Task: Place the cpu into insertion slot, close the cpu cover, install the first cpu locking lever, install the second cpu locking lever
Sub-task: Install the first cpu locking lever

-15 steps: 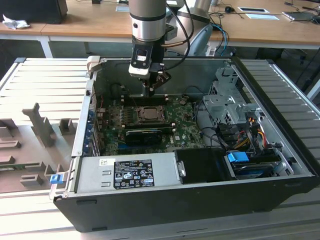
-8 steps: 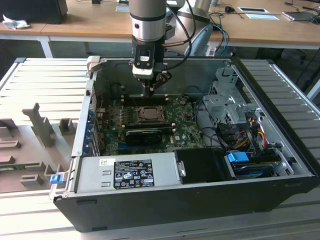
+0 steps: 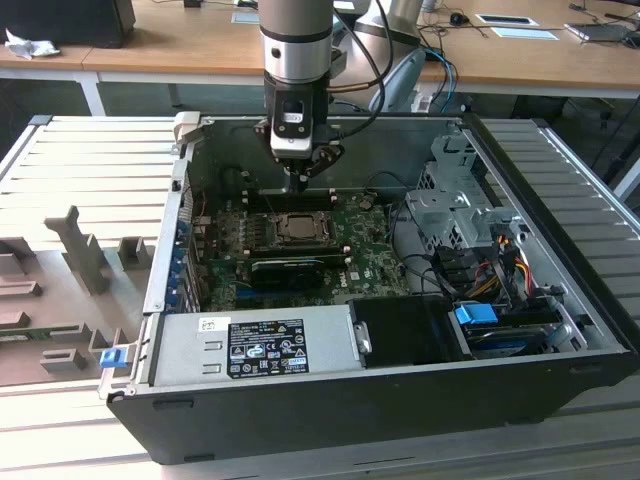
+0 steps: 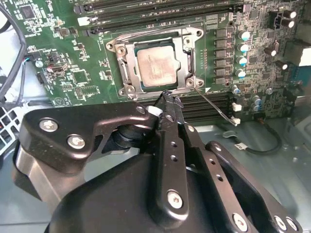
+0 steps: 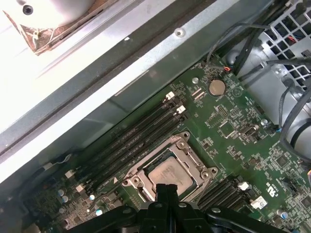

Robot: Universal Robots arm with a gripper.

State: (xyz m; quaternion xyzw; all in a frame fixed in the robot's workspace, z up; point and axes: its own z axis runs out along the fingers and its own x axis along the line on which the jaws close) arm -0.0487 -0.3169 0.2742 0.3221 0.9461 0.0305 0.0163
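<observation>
Your pincer [image 4: 167, 103], tips pressed together and empty, hovers at the edge of the metal frame [image 4: 125, 74]. The flat silvery chip [image 4: 155, 68] lies inside.

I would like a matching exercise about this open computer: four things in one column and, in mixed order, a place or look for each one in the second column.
Things:
1. cpu
2. cpu cover
3. gripper
4. coin battery

Descriptions:
A. round silvery disc on the green board
B. silvery frame lying around the chip
C. black, its tip close to the frame's edge
D. pale square inside the frame's opening

Pairs: 1-D, 2-B, 3-C, 4-A
</observation>
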